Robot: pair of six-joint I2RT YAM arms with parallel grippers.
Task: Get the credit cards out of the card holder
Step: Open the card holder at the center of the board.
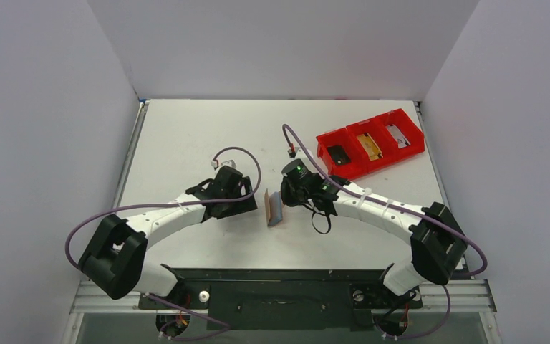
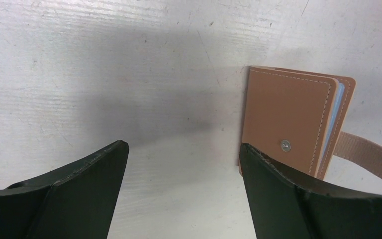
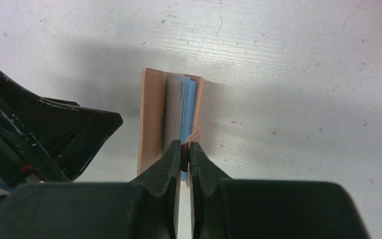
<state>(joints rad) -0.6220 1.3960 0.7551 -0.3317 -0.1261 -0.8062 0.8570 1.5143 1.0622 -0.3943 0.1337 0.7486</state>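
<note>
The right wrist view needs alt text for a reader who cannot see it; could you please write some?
The right tool is pinched shut on the strap of the tan card holder, which gapes slightly, showing pale blue inner leaves. The left tool sits close on the left, over a scuffed white table.

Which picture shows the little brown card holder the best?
The left wrist view: the card holder faces the camera up close, showing its cover, stitching, snap and strap. The right wrist view shows it edge-on, blue leaves inside, partly behind the shut right jaws. The top view shows it tiny.
</note>
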